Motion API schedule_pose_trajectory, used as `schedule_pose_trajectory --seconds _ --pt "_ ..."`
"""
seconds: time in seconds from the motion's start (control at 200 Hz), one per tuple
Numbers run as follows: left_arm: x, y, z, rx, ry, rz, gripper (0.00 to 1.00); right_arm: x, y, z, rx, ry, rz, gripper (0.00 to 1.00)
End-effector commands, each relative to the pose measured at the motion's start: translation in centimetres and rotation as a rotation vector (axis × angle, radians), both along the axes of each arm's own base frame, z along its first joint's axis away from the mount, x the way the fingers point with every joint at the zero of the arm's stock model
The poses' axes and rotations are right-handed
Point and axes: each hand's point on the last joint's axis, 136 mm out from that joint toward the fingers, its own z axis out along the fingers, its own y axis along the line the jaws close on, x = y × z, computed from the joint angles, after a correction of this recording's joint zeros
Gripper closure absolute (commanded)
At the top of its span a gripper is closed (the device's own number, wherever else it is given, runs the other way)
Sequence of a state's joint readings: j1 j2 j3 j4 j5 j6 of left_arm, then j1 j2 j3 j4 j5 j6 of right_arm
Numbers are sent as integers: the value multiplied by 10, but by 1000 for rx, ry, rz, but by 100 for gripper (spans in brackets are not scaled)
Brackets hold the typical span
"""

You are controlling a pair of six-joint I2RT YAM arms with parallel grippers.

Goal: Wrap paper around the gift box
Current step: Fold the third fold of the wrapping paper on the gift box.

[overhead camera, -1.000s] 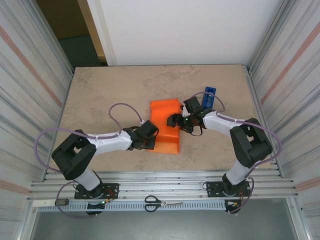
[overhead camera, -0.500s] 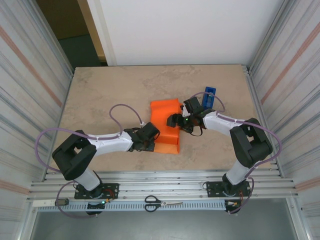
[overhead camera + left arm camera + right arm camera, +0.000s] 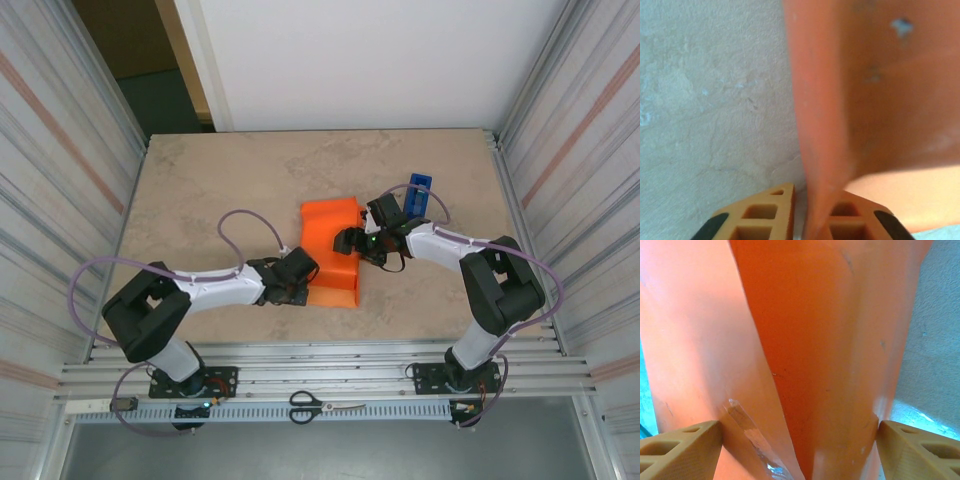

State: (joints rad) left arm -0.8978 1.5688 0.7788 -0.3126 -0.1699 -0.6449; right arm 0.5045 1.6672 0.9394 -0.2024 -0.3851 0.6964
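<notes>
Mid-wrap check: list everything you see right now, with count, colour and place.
paper: one, orange, folded up at the table's middle, between the two grippers
tape dispenser: one, blue, on the table just beyond the right arm
scissors: one pair, black handles, on the front rail between the arm bases
table: one, beige marbled, under it all
left gripper: one, orange-tan fingers, shut on the paper's near-left edge
right gripper: one, tan fingers, jaws wide, pressing either side of the folded paper

White-and-black arms (image 3: 215, 285) trail lilac cables (image 3: 243, 210); fingers (image 3: 680, 447) are tan lattice.
</notes>
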Motion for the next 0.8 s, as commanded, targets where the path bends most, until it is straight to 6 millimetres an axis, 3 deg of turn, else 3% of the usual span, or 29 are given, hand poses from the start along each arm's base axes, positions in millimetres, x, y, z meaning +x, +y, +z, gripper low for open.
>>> schedule_pose_trajectory --seconds 0.0,0.19,0.21,0.261,0.351,0.571,0.626,0.797 --pt "-13 11 -7 45 30 -22 100 -36 -36 -53 -216 154 -17 21" --pt "-12 9 -3 32 23 -29 100 -34 -34 -51 -215 149 -13 21" --pt "-12 8 -2 29 24 -30 93 -34 -34 -51 -215 150 -13 21" --pt "-13 8 0 22 26 -27 66 -33 -33 -50 -212 148 -11 21" --pt "-17 8 8 -12 18 -33 56 -31 -30 -45 -197 143 1 21" --pt "-20 0 73 -189 -122 -136 31 -16 -18 -20 -158 113 26 21" --pt "-17 -3 90 -283 -154 -156 30 -10 -15 -9 -133 90 24 19" --pt "24 3 121 -505 -136 -102 20 6 4 32 -19 4 56 12"
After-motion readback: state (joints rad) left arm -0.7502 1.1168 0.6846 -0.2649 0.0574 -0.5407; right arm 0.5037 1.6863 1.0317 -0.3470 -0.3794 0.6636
